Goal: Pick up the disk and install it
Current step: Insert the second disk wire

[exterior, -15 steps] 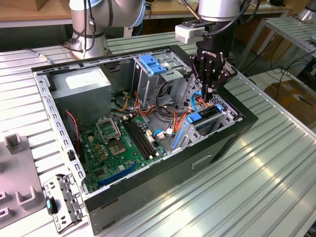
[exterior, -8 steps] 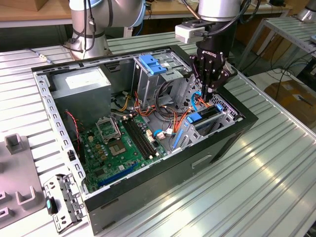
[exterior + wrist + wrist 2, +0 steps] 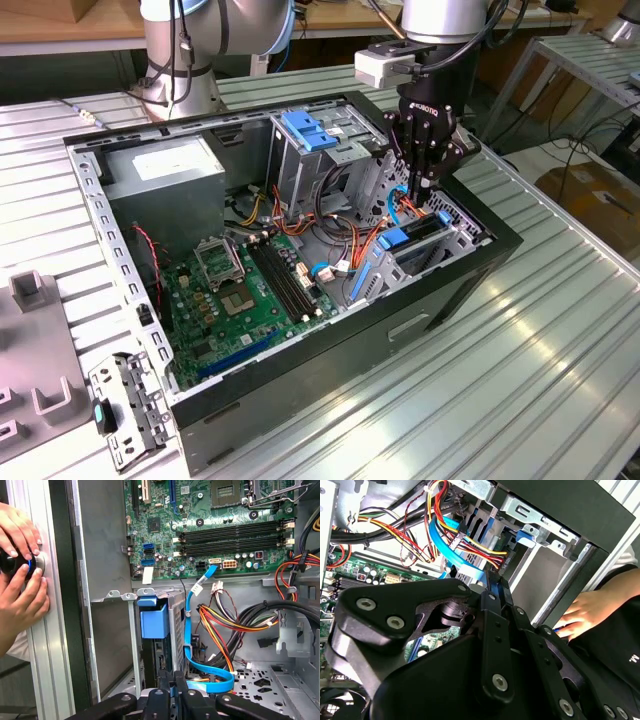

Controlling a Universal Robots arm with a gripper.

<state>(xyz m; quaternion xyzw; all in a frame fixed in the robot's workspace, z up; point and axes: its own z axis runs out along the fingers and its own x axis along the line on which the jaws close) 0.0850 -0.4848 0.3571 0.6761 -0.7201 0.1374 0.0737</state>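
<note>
The disk (image 3: pixel 400 240), a dark drive in a bright blue carrier, lies in the low drive cage at the case's corner on the exterior view's right. Its blue end tab (image 3: pixel 153 621) points toward the motherboard. My gripper (image 3: pixel 418 195) hangs straight down just above the disk's far end, at a flat blue cable (image 3: pixel 189 630). The fingers (image 3: pixel 165 700) stand close together with the blue cable between them. In the second wrist view the gripper (image 3: pixel 492 582) points down at the bundle of cables by the cage.
The open black case (image 3: pixel 400 330) lies on a ribbed metal table (image 3: pixel 520 380). A tall metal cage with a lighter blue latch (image 3: pixel 305 130) stands behind. Orange and yellow cables (image 3: pixel 225 625) run past the drive cage. A person's hands (image 3: pixel 20 580) rest on a knob outside the case wall.
</note>
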